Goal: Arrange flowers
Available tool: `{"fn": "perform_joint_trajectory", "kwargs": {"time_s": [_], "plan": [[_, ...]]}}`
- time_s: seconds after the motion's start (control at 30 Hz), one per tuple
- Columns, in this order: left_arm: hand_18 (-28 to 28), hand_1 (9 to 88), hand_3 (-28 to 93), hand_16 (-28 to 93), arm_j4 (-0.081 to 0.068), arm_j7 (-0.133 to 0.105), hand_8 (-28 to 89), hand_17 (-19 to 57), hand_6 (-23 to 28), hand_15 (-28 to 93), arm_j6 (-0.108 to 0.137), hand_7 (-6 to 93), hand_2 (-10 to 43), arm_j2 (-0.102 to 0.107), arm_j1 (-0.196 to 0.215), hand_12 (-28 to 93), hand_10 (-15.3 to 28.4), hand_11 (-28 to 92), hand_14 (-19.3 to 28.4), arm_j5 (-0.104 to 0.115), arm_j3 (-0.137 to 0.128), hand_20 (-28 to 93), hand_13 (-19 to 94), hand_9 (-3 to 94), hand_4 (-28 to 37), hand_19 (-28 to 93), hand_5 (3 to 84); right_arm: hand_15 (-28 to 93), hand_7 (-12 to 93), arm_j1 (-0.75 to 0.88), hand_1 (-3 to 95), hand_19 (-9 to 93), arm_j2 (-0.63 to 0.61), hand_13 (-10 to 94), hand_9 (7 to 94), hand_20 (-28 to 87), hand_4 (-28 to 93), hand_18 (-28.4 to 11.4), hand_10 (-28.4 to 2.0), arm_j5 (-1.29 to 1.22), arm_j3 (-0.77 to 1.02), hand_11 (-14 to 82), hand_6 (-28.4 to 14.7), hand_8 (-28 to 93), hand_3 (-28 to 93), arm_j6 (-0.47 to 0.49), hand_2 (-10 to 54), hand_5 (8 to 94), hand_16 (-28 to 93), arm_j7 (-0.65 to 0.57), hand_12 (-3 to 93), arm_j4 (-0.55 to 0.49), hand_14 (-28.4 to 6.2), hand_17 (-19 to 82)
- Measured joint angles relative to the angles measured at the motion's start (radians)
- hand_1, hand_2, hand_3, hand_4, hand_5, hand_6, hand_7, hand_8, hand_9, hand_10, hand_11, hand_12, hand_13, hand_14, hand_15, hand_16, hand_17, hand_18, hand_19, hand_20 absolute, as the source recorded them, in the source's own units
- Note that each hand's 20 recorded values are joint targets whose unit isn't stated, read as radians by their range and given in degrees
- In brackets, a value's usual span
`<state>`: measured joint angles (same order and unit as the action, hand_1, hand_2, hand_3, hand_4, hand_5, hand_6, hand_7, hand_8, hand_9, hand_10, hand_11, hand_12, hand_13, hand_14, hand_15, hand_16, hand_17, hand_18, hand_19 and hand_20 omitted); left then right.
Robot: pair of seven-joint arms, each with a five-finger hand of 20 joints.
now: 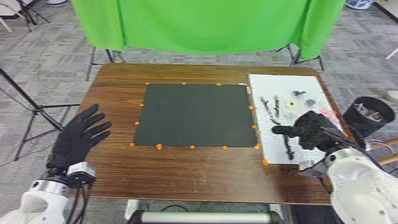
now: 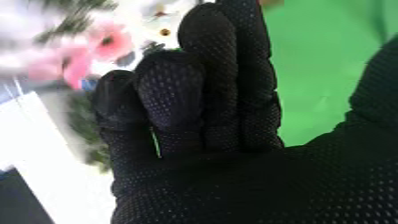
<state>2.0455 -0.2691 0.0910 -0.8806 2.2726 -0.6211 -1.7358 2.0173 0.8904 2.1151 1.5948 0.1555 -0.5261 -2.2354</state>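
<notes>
While the left hand (image 1: 82,135) sits left of the white board (image 1: 284,85), fingers spread, the right hand (image 1: 313,131) is over it, near dark stems (image 1: 289,148) lying on it. Right wrist view: fingers curled shut; blurred pink flowers (image 2: 112,42) by the board.

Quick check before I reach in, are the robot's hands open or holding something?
Left hand: open, empty.
Right hand: closed, empty, over the white sheet.

White arms (image 1: 43,201) come in at seven and five o'clock. Their gloves (image 2: 191,185) are black (finely dotted), the cables (image 1: 86,199) dark.
</notes>
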Motion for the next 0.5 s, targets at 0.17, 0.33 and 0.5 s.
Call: {"fn": "perform_joint_trajectory", "kwargs": {"time_s": [0.17,0.33,0.5], "plan": [[22.9,25.7,69,-1,0.000,-0.001,-11,-7.9,3.3,39,0.001,20.8,-5.5,0.004,0.002,16,12.0,24,15.6,0.001,-0.001,11,21,24.1,-24.0,48,28.1,73,38,-0.008,11.9,93,-0.002,69,75.7,47,-28,-22.1,-13.9,0.189,-0.013,45.0,-0.8,-15,71,0.136,-9.5,68.7,24,-0.035,29.5,-0.004,-12.2,36],[22.9,25.8,69,-1,0.000,-0.002,-11,-7.8,3.2,39,0.001,20.8,-5.5,0.006,0.002,16,12.0,24,15.6,0.002,0.000,11,21,24.2,-24.0,49,28.1,73,39,-0.043,13.2,93,-0.009,69,74.5,47,-28,-22.0,-14.2,0.230,-0.061,48.3,-0.5,-15,73,0.152,-9.5,69.3,23,-0.058,31.1,0.051,-12.2,37],[22.9,25.8,69,-1,0.000,-0.002,-11,-7.8,3.2,39,0.001,20.9,-5.5,0.007,0.003,16,12.0,24,15.7,0.002,0.000,11,21,24.1,-24.1,49,28.1,74,40,-0.075,14.9,93,-0.010,68,73.2,48,-28,-21.9,-13.8,0.226,-0.104,49.9,-0.4,-16,74,0.152,-9.5,68.1,24,-0.083,32.1,0.102,-12.0,37]]}}
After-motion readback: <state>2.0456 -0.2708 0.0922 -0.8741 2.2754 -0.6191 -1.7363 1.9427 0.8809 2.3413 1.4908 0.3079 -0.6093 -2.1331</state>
